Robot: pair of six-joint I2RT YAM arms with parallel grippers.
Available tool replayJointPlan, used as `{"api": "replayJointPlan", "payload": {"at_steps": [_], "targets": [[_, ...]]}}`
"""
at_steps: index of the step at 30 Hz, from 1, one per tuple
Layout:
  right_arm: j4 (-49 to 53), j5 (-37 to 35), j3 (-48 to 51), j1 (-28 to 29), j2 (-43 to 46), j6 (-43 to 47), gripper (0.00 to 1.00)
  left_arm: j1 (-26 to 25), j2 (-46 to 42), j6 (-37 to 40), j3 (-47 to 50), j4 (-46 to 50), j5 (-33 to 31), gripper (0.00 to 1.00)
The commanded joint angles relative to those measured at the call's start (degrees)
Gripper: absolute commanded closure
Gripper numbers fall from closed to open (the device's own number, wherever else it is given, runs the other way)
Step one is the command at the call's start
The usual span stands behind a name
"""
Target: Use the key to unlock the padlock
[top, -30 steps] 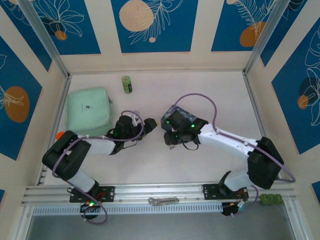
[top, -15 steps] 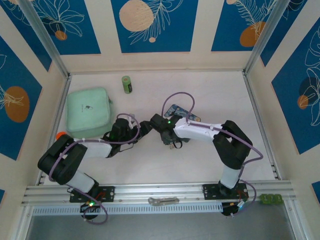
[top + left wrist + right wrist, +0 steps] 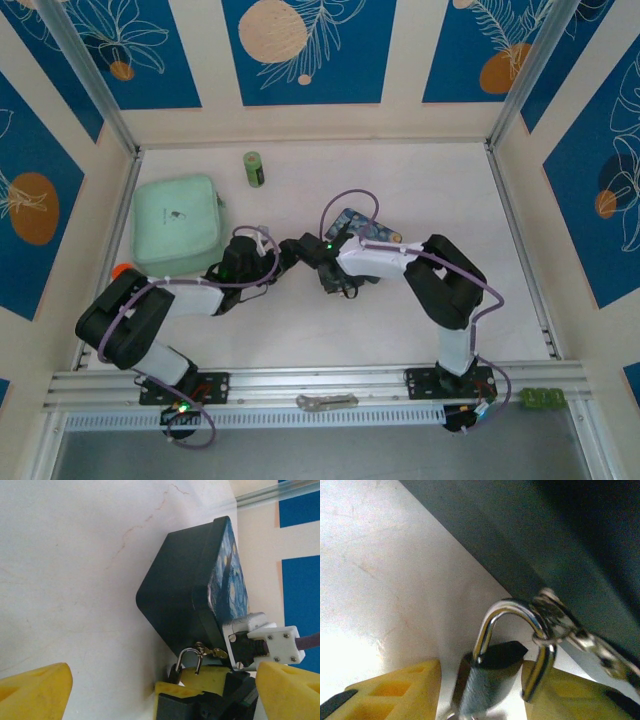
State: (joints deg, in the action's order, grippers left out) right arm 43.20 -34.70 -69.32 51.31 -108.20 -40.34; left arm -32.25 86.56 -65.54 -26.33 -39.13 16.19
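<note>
Right elbow is tucking in closer than half a second ago, and that wrist is sliding a touch leftward toward my left arm, which is holding its place. Now, my right gripper (image 3: 482, 682) is closing on the padlock (image 3: 487, 680) between its yellow fingers (image 3: 395, 692), body upright, shackle arching up toward the tin (image 3: 530, 540). A small ring (image 3: 551, 625) is hanging on the shackle's right leg, and the tin's clasp is trailing off it to the right, too blurred for me to read its shape. I cannot tell whether the shackle is sitting locked in the body. The padlock is sitting just beside the tin's dark side wall, over the pale table (image 3: 380, 570). Moving out: my left gripper (image 3: 162, 680) is gaping wide, one yellow finger at each bottom corner of its wrist view, gripping nothing, and it is facing the padlock and the tin's starry blue lid. Farther out, from above, a mint-green case (image 3: 178, 222) is lying well to the left, a green cylinder (image 3: 255, 168) is resting near the back wall, and a flat silvery piece (image 3: 325, 401) is sitting on the front rail (image 3: 250, 385) between my two bases.
</note>
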Motion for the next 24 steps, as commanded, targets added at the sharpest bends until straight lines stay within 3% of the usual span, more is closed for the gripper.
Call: {"api": "replayJointPlan", "payload": {"at_steps": [1,8,13,16,20,24], "targets": [[-0.76,-1.95,-0.6,-0.52,-1.56,-0.29,0.56,0.39,-0.17,-0.61,-0.28,-2.56,0.23,0.07],[-3.77,-1.24,1.76,-2.58,0.43,2.59,0.82,0.35,0.11,-0.75,-0.72,-2.87,0.51,0.07],[-7.03,1.74,4.06,-2.87,3.7,7.28,0.93,0.32,0.79,-0.72,-0.99,-3.7,0.82,0.07],[-8.81,6.35,5.38,-4.28,5.18,10.56,0.95,1.96,2.2,3.06,-4.11,-3.9,2.38,0.07],[-11.23,12.53,8.32,-7.1,7.71,15.56,1.0,3.16,5.89,12.94,-16.45,5.52,3.88,0.06],[-14.34,19.06,10.96,-10.02,10.9,21.08,1.0,3.01,13.22,13.78,-24.41,3.22,6.07,0.06]]}}
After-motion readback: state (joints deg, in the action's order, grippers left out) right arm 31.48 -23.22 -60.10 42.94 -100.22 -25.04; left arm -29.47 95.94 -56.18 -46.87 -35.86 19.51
